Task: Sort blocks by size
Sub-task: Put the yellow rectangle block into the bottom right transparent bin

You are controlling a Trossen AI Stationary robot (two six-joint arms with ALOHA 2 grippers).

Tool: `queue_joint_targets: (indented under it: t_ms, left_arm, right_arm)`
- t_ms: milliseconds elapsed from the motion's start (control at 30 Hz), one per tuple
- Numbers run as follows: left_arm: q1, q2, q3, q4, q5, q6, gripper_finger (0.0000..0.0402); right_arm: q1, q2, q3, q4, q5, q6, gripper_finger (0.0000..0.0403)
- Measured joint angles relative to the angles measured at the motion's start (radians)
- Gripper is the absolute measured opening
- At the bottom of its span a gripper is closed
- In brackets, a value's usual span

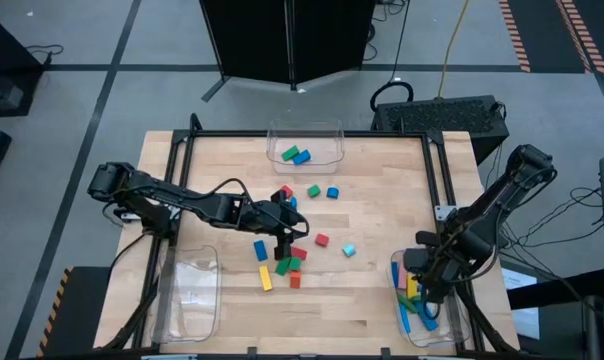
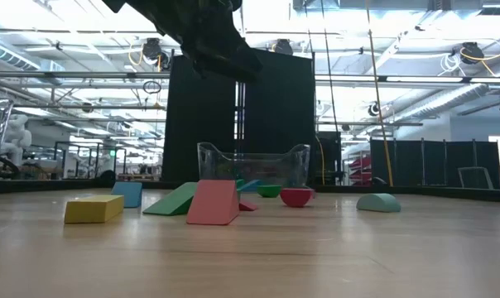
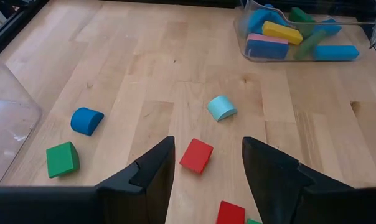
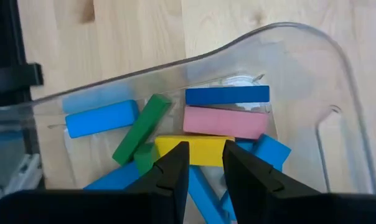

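Hovering left gripper (image 3: 205,180), fingers spread, empty, above desk (image 1: 382,300) centre; red block (image 3: 196,155) dead ahead betw. fingertips, cyan block (image 3: 221,107) just beyond. Right gripper (image 4: 205,163) part-open, holding nothing, over right bin (image 4: 312,56) w/ long bars. Left arm far nearer loose blocks.

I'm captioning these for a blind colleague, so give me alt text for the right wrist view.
The right gripper hangs with its fingers slightly apart over a clear plastic bin on a light wooden table. The bin holds long blocks: a yellow bar under the gripper, a pink bar, a dark blue bar, a green bar and light blue bars.
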Motion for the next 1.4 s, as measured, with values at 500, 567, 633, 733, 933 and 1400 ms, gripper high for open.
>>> queue_joint_targets:
  t_ms: [500, 567, 633, 733, 933, 1400]
  left_arm:
    - [0.000, 0.000, 0.000, -0.003, 0.000, 0.000, 0.0187]
    - [0.000, 0.000, 0.000, -0.011, 0.000, -0.001, 0.0187]
    - [0.000, 0.000, 0.000, -0.046, 0.000, -0.018, 0.0187]
    - [0.000, 0.000, 0.000, -0.133, 0.000, -0.060, 0.0187]
    - [0.000, 0.000, 0.000, -0.303, 0.000, -0.130, 0.0187]
    - [0.000, 0.000, 0.000, -0.645, 0.024, -0.495, 0.0187]
  right_arm:
    - [-0.004, -0.179, 0.000, 0.006, 0.114, -0.007, 0.0093]
    - [-0.005, -0.202, 0.000, 0.018, 0.162, -0.022, 0.0093]
    - [-0.005, -0.221, 0.000, 0.046, 0.240, -0.055, 0.0093]
    - [-0.005, -0.233, 0.000, 0.115, 0.416, -0.116, 0.0093]
    - [-0.068, -0.224, 0.000, 0.247, 0.617, -0.345, 0.0093]
    - [-0.349, -0.063, 0.001, 0.376, 0.731, -0.453, 0.0115]
